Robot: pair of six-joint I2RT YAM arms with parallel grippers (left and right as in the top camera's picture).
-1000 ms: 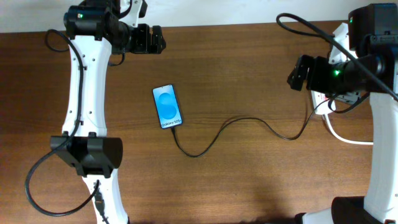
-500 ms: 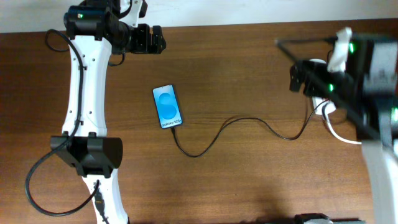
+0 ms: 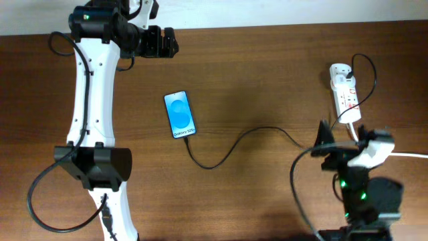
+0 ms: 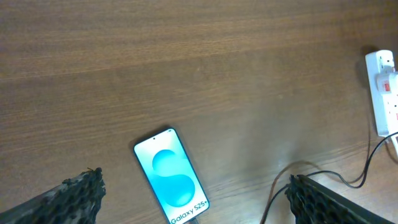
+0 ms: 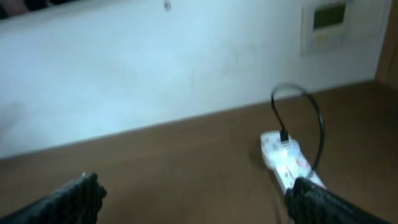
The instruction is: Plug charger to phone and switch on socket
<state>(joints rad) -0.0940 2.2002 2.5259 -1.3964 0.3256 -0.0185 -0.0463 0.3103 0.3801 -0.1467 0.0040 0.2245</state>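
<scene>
The phone (image 3: 180,114) lies flat at centre left, its blue screen lit; it also shows in the left wrist view (image 4: 171,176). The charger cable (image 3: 231,148) curves from the phone's bottom edge, where its tip sits against the phone, across to the socket (image 3: 345,92) at the far right. The socket also shows in the left wrist view (image 4: 385,93) and the right wrist view (image 5: 286,158). My left gripper (image 3: 160,41) is open and empty, high above the phone (image 4: 193,186). My right gripper (image 3: 342,137) is open and empty, in front of the socket and apart from it (image 5: 193,186).
A thick white power cord (image 3: 401,155) runs from the socket off the right edge. A pale wall (image 5: 155,62) stands behind the table's far edge. My right arm's base sits at the front right corner.
My right arm has pulled back from over the socket to the front right of the table, uncovering the socket. The left arm, phone and cable have not moved.
</scene>
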